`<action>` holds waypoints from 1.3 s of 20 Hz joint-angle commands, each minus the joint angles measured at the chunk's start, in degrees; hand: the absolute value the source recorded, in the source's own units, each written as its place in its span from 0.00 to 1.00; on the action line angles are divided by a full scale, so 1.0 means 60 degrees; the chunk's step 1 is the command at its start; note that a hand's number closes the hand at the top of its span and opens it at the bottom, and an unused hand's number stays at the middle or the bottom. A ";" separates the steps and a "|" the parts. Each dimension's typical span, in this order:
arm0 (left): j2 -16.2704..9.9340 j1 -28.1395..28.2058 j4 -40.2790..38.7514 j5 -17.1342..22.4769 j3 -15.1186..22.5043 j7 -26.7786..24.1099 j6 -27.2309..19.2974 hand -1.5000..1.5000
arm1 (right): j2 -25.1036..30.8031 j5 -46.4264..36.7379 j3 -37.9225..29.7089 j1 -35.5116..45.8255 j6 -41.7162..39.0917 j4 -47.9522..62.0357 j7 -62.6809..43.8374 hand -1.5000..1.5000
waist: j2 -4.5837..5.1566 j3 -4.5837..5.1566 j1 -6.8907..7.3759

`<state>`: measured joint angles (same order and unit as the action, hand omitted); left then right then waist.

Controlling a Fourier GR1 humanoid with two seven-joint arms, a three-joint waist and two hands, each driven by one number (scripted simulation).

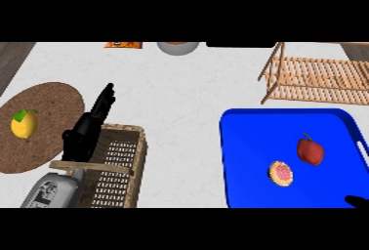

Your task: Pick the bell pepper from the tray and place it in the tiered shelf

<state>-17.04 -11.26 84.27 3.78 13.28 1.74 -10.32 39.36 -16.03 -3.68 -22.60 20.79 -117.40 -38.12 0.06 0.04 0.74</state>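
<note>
Bell pepper (311, 150) above right hand (358, 201)

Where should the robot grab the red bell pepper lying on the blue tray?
Probably round its wide red body, coming from above. The red bell pepper lies loose on the flat blue tray, its thin dark stem pointing away from the robot, too slim to hold. The round pink pastry sits close at its left, so the right side is freer.

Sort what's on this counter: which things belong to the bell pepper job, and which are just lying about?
Belongs to the job:
red bell pepper
blue plastic tray
wooden slatted tiered shelf

Just lying about:
round pink-topped pastry on the tray
yellow lemon on a round brown woven mat
brown wicker basket
grey bowl at the far edge
</note>
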 commanded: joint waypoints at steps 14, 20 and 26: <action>0.0750 0.0335 -0.0195 -0.0396 -0.0128 -0.0210 0.0310 0.50 | -0.1421 -0.3773 0.2004 0.2918 -0.2061 -0.0899 -0.4771 0.00 | -0.0010 -0.0002 -0.0113; 0.0957 0.0047 -0.0600 -0.0643 -0.0375 -0.0302 0.0355 0.50 | -0.2387 -0.4510 0.2202 0.3081 -0.2101 -0.0343 -0.4405 0.00 | -0.0008 -0.0004 -0.0145; 0.0849 -0.0135 -0.0062 -0.0660 -0.0588 0.0448 0.0572 0.50 | -0.3246 -0.5234 0.2477 0.3342 -0.2289 -0.0269 -0.4636 0.00 | -0.0016 -0.0005 -0.0131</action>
<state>-13.79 -10.69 83.65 0.27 9.76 1.51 -7.00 23.60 -43.14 8.43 -3.83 8.73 -118.17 -60.22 -0.32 -0.36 0.15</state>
